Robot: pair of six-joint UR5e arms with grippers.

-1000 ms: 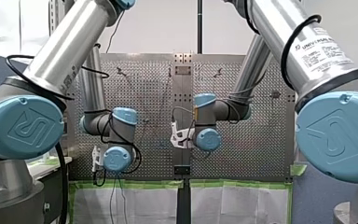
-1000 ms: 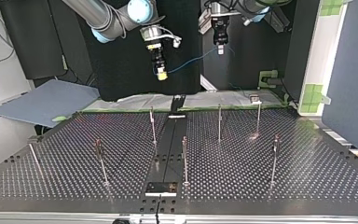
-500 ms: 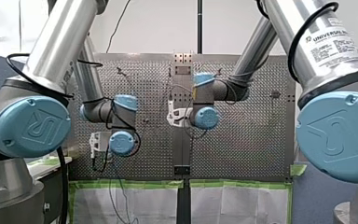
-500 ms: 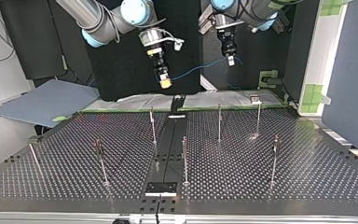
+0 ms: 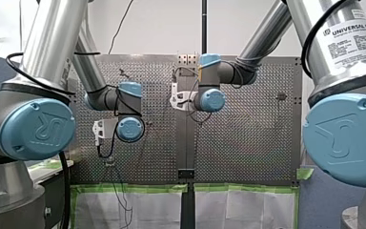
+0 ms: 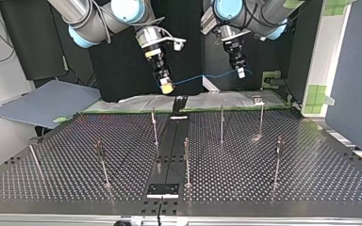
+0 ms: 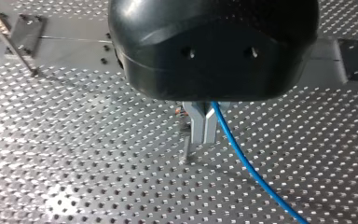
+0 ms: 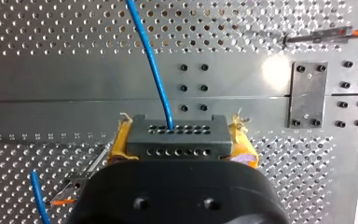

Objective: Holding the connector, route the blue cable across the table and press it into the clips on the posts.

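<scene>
Between pads (image 8: 119,144) of right hand (image 8: 178,136), seemingly gripped: connector (image 8: 177,140) with blue cable (image 8: 151,60).

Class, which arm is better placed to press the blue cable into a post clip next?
Probably my left: the left pincer pinches the blue cable close beside a post, while the right pincer only holds the connector.
</scene>
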